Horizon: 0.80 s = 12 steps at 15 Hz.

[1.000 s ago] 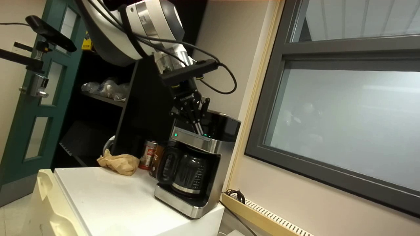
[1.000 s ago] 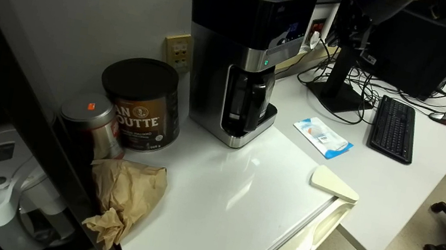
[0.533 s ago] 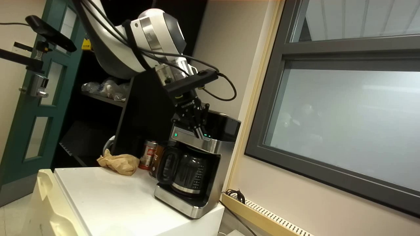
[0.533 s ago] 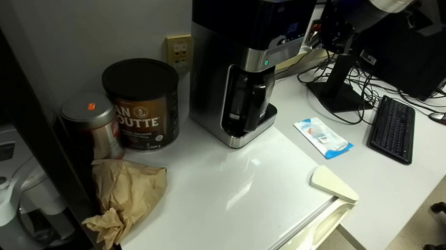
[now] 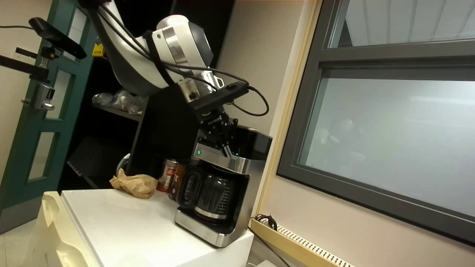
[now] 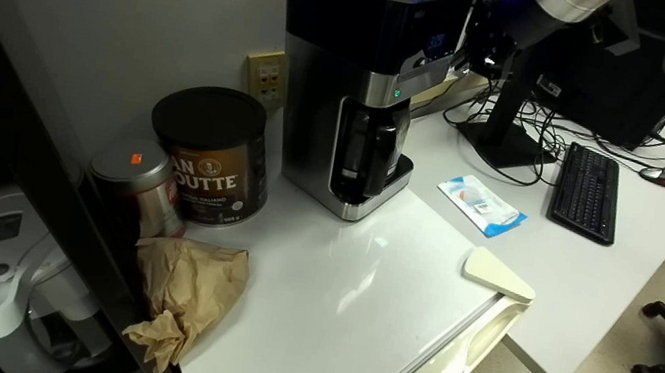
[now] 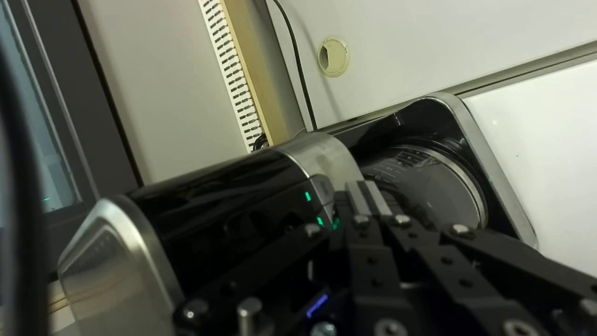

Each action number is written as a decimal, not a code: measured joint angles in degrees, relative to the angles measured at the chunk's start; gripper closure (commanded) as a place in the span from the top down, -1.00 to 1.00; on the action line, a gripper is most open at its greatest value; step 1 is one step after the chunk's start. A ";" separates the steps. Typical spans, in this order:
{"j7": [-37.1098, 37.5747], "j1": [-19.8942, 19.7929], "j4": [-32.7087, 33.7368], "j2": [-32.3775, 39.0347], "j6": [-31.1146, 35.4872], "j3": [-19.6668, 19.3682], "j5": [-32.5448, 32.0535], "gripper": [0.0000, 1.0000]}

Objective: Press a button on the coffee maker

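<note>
The black-and-silver coffee maker (image 5: 256,189) stands at the corner of a white surface; it also shows in an exterior view (image 6: 319,104) and in the wrist view (image 7: 233,186). Its silver button strip (image 5: 215,154) has a green-lit button (image 5: 199,152) at one end, also visible in an exterior view (image 6: 396,93). The dark glass carafe (image 5: 215,196) sits below. My gripper (image 5: 227,151) is shut and empty, fingertips together, at the strip's front near small green lights. In the wrist view the fingertips (image 7: 368,198) overlap the strip's edge. I cannot tell whether they touch it.
A brown coffee can (image 6: 214,174), a small silver-and-red can (image 6: 138,189) and a crumpled paper bag (image 6: 189,290) stand beside the coffee maker. On the desk are a monitor stand (image 6: 506,121), cables, a keyboard (image 6: 589,190) and a packet (image 6: 482,203). A wall and window (image 5: 389,141) lie close by.
My gripper has moved down and slightly along the button strip, closer to the coffee maker's front. Its fingers are now close to the small green lights. The coffee maker has not moved.
</note>
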 measured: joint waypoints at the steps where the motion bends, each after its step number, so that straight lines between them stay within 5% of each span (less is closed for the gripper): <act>1: -0.05 0.00 0.17 0.30 0.05 0.00 0.00 -1.00; 12: -0.82 0.02 1.50 1.93 1.16 -0.06 -0.32 -1.00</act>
